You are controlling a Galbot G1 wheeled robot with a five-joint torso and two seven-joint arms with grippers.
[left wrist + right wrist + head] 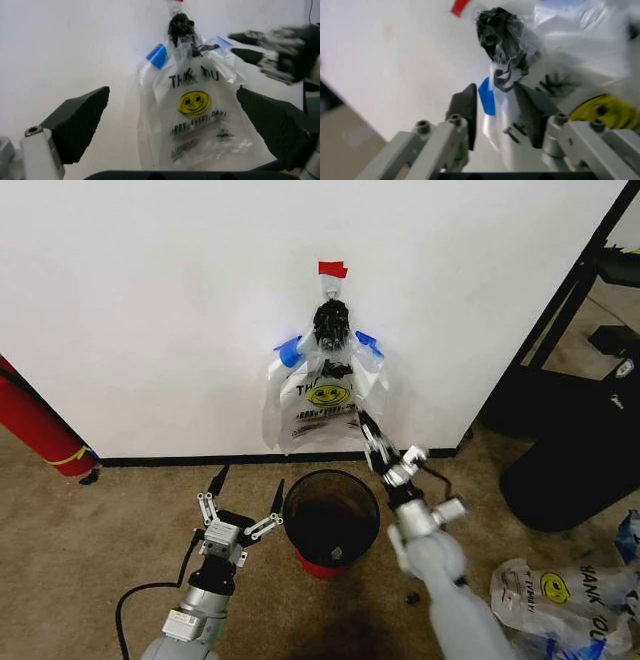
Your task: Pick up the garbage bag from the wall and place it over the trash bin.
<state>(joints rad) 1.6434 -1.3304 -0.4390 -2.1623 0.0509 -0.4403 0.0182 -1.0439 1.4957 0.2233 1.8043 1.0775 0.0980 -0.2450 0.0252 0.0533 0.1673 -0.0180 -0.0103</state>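
On wall (150, 300), garbage bag (322, 395) hanging lengthwise, seemingly.

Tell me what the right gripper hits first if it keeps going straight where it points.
Probably the garbage bag. The right gripper is open and aimed at its upper part just under the hook, with the wall behind. How near it is stays unclear.

A thin translucent whitish plastic garbage bag (197, 108) with black "THANK YOU" lettering, a yellow smiley and blue trim hangs at the centre of the frame against the plain white wall (70, 48), with crumpled black plastic at its top, on a pale hook (181, 25). The left hand (172, 123) spreads its two dark wedge-shaped fingers (80, 122) wide at lower left and lower right. The right hand (239, 45) reaches in from the upper right, close beside the bag's top.
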